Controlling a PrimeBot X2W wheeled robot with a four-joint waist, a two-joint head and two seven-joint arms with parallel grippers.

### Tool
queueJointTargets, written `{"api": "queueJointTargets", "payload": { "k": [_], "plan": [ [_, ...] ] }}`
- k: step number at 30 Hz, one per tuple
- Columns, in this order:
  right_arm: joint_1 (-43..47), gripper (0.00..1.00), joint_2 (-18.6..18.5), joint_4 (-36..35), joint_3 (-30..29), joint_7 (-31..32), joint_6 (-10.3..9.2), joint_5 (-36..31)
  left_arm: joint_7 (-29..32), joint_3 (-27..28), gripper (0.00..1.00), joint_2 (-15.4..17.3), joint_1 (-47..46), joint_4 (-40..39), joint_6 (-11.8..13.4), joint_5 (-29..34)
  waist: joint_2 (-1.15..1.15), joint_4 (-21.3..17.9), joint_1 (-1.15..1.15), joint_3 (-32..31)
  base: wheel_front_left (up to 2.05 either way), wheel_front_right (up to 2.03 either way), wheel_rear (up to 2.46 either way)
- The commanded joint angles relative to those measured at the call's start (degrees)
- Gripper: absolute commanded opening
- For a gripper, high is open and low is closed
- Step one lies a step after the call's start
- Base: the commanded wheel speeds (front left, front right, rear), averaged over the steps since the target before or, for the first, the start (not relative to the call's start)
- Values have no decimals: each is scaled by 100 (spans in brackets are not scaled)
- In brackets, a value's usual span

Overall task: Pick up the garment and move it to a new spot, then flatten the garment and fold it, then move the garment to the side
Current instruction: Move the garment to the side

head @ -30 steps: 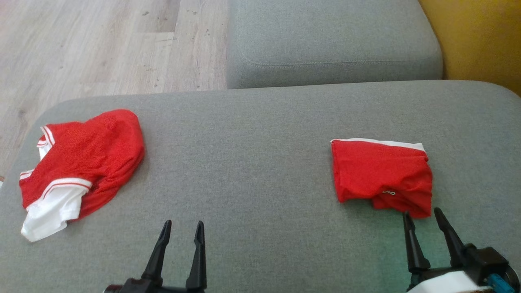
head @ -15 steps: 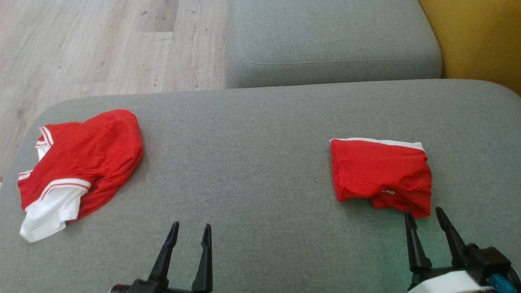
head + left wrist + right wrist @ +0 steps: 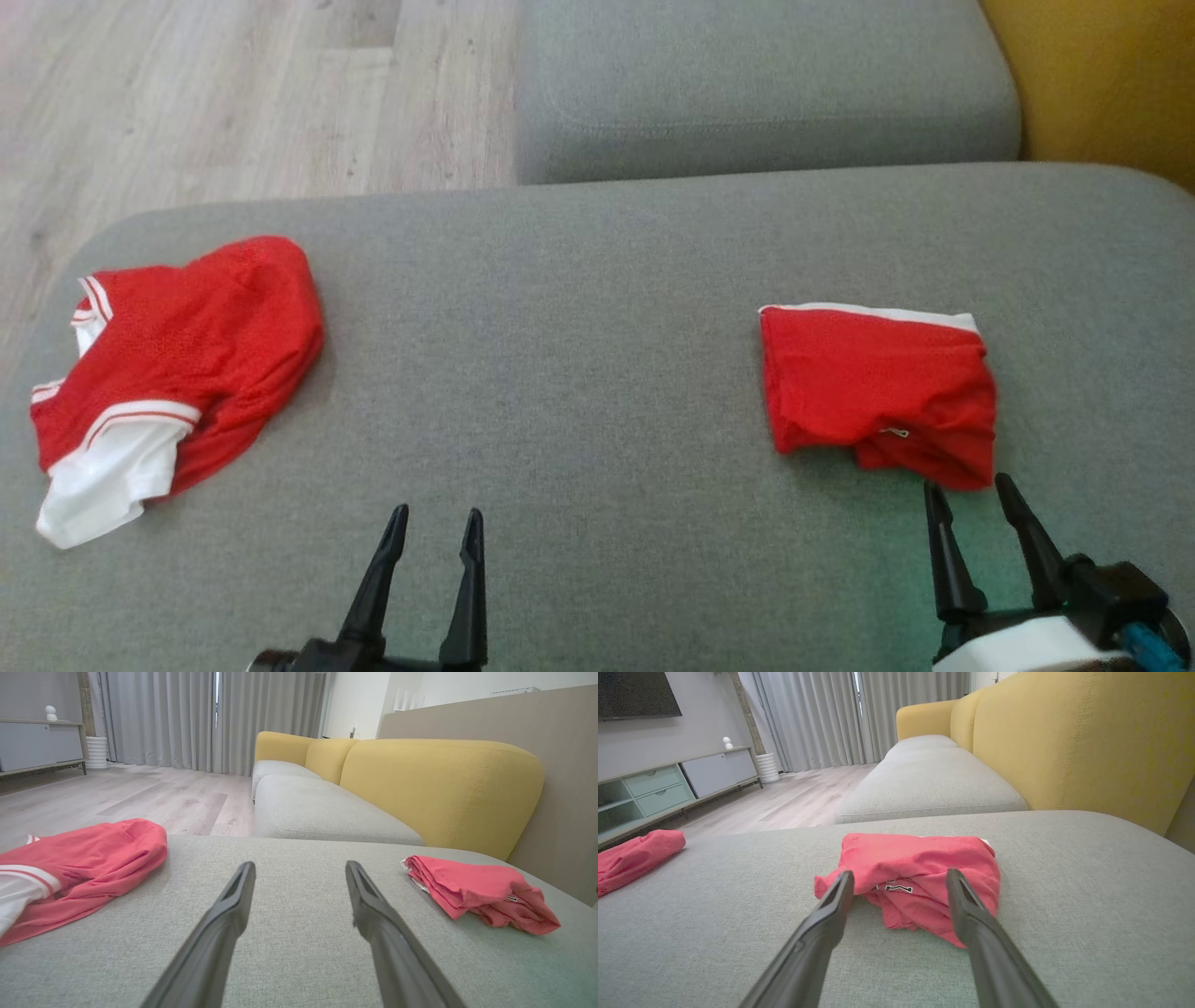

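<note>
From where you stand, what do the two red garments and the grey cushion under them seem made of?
Crumpled garment: probably thin sports mesh knit, matte, finely dotted weave. Folded garment: seemingly the same soft knit; it creases limply. Cushion: grey woven upholstery, matte, flecked grain.

The crumpled garment (image 3: 79,863) runs off the left edge in both wrist views. In the right wrist view, the fingers (image 3: 976,929) of the right gripper (image 3: 900,873) cover parts of the folded garment's (image 3: 915,858) near edge. Its label (image 3: 896,887) is too small to read.
</note>
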Motion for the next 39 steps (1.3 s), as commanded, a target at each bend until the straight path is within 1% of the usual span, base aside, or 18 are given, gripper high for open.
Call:
{"api": "queueJointTargets", "payload": {
  "k": [1, 6, 9, 12, 15, 19, 24, 26, 27, 29, 31, 34, 35, 39],
  "plan": [
    [-302, 100, -139, -122, 142, -63, -3, 37, -30, 164, 100, -29, -179, -221, 33, -53, 0, -14, 0, 71, 0, 0, 0],
    [-818, 100, -454, 124, 257, -63, -3, 36, -30, 90, 100, -29, -306, -324, 37, -41, 0, -41, 0, 432, 0, 0, 0],
    [-1247, 100, -584, 343, 92, -63, -3, 85, -30, 44, 100, -29, -453, -357, 37, -31, 0, -46, 0, 707, 0, 0, 0],
    [-1651, 100, -662, 707, -155, -9, -3, 151, -30, -1, 100, -29, -593, -378, 31, -17, 0, -35, 0, 938, 0, 0, 0],
    [-2017, 100, -699, 1090, -390, 290, -3, 313, -30, -12, 100, -29, -716, -391, 47, -9, 0, -29, 0, 1120, 0, 0, 0],
    [-2366, 100, -711, 1654, -666, 887, -3, 397, -30, -32, 100, -29, -831, -391, 76, -37, 0, -19, 0, 1275, 0, 0, 0],
    [-2554, 99, -502, 2147, -753, 1605, -3, 690, -30, -71, 100, -29, -959, -387, 108, -80, 0, -10, 0, 1394, 0, 0, 0],
    [-2578, 18, -403, 2170, -679, 1775, -3, 941, -30, -70, 100, -29, -1000, -399, 121, -101, 0, -17, 0, 1425, 0, 0, 0],
    [-2595, 0, -362, 2069, -557, 1879, -3, 1268, -30, -51, 100, -29, -1024, -423, 142, -110, 0, -52, 0, 1466, 0, 0, 0],
    [-2601, 0, -498, 1915, -410, 1896, -3, 1432, -30, -26, 100, -29, -1047, -449, 157, -114, 0, -99, 0, 1522, 0, 0, 0],
    [-2621, 0, -738, 1794, -348, 1854, -3, 1375, -30, 4, 100, -29, -1080, -490, 162, -114, 0, -169, 0, 1617, 0, 0, 0],
    [-2761, 0, -1131, 1698, -379, 1769, -3, 1033, -30, 61, 100, -29, -1153, -552, 147, -112, 0, -317, 0, 1806, 0, 0, 0],
    [-2761, 0, -1131, 1698, -379, 1769, -3, 1033, -30, 61, 100, -29, -1153, -552, 147, -112, 0, -317, 0, 1806, 0, 0, 0],
    [-3142, 0, -1536, 1678, -577, 1788, -3, 649, -30, 115, 100, -29, -1338, -638, 92, -58, 0, -522, 0, 2146, 0, 0, 0]
  ]
}}
